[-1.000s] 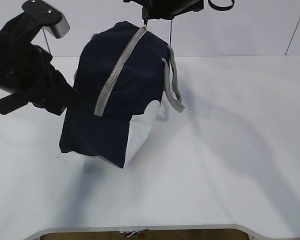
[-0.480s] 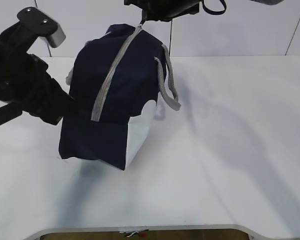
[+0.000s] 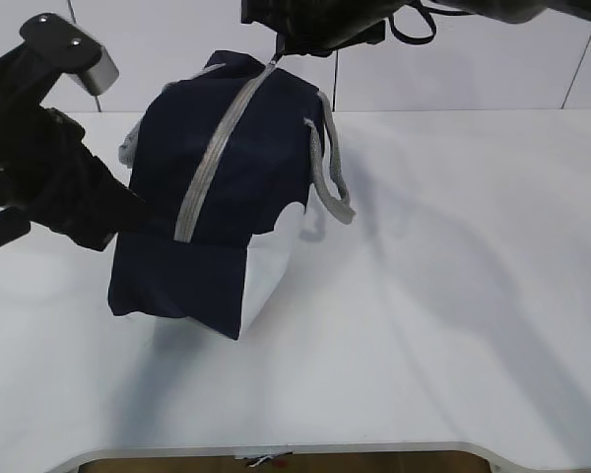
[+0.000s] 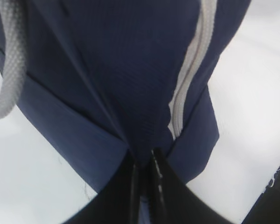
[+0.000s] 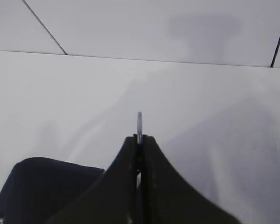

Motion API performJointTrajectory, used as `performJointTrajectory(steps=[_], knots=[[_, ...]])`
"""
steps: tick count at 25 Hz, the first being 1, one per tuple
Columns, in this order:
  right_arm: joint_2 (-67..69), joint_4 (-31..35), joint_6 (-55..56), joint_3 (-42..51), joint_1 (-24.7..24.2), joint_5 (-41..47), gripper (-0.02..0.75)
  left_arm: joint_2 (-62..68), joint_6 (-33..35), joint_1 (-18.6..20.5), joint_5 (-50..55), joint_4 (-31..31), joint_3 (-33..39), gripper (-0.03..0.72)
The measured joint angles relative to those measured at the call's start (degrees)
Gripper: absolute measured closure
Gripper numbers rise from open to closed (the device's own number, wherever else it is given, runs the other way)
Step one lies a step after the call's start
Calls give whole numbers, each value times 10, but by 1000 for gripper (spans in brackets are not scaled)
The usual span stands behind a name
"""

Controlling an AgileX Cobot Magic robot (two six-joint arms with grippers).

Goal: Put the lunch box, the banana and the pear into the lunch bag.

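On the white table (image 3: 453, 296), your left gripper (image 4: 144, 161) pinches the lunch bag (image 3: 217, 197) fabric left of centre to brace it while your right gripper (image 5: 140, 142), top centre, clamps the ring pull (image 5: 139, 123) of the closed zipper (image 3: 217, 148).

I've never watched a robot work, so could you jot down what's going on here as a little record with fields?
bag: navy, on white table, zipper closed
left gripper: shut, pinching the bag's fabric
right gripper: shut on the zipper's ring pull, at the bag's top
handles: grey, one hanging down the side
food, box: none in view
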Motion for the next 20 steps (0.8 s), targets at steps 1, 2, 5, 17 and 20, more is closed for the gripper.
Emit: performJointTrajectory(steps=[1, 2, 5, 17, 20], knots=[[0, 4, 0, 0, 0, 1, 725, 0, 0, 0, 0, -6, 0, 689], [0, 7, 0, 0, -1, 2, 725, 0, 0, 0, 0, -13, 0, 689], [0, 24, 0, -1, -1, 14, 725, 8, 0, 0, 6, -46, 0, 671], [0, 142, -76, -1, -3, 49, 725, -19, -34, 12, 44, -104, -6, 305], [0, 155, -88, -1, -3, 50, 725, -24, -76, 43, 93, -104, -39, 303]])
